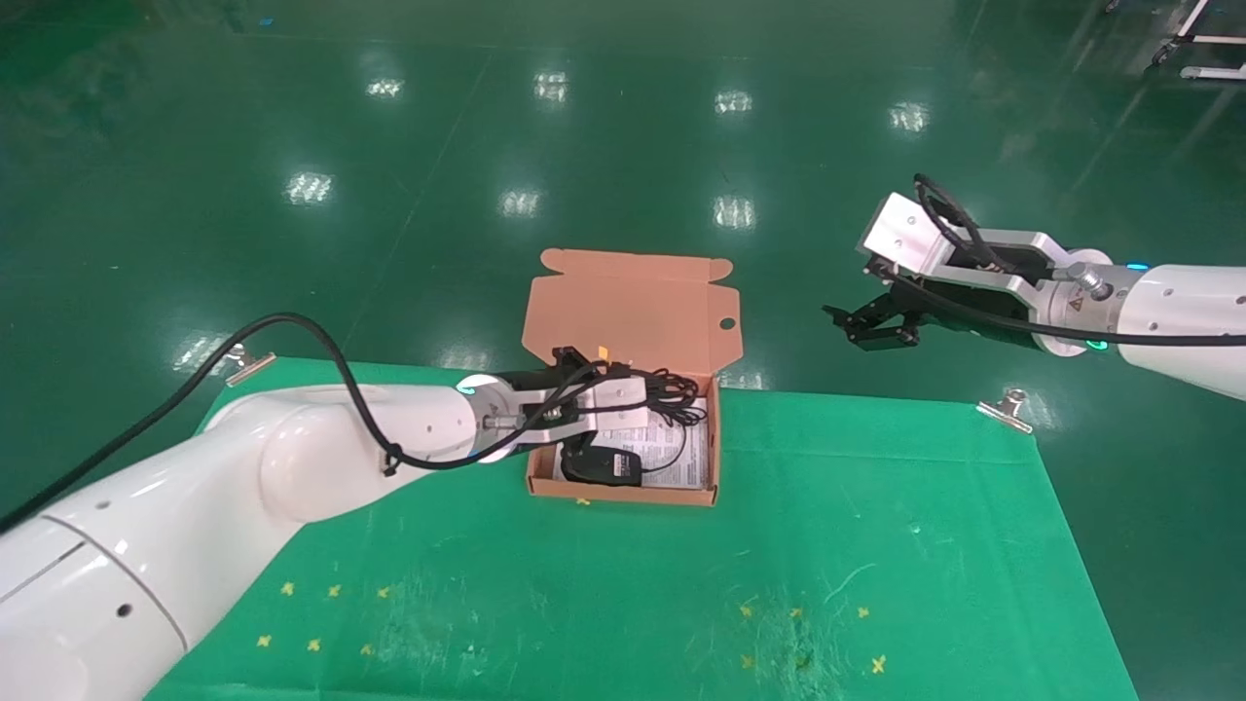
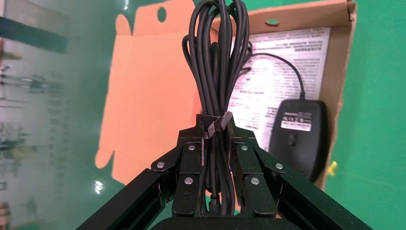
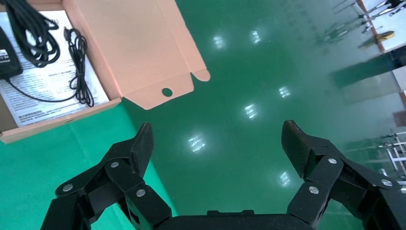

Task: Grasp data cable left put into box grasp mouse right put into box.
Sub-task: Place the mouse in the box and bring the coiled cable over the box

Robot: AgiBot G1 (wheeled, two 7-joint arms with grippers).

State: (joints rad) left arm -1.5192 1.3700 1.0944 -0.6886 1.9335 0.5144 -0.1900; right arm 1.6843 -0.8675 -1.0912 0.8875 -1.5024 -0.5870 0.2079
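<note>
Black data cable [image 2: 218,62] hangs bundled in the left claw [image 2: 216,143], clamped shut, directly over the box [image 1: 715,438]; bundle's long axis runs toward the box's right side. Mouse [image 1: 602,465] lies inside, near edge. Right claw [image 3: 218,148] hovers spread, far right, off the worktop [image 1: 876,545].

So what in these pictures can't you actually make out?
- Print on the paper sheet lining the box: too small to read in any view.
- Left gripper: in the head view its own arm hides the fingers.
- Data cable: its lower end disappears behind the gripper, left wrist view.
- Mouse: cut off by the right wrist view's edge.
- Right gripper: open, empty.
</note>
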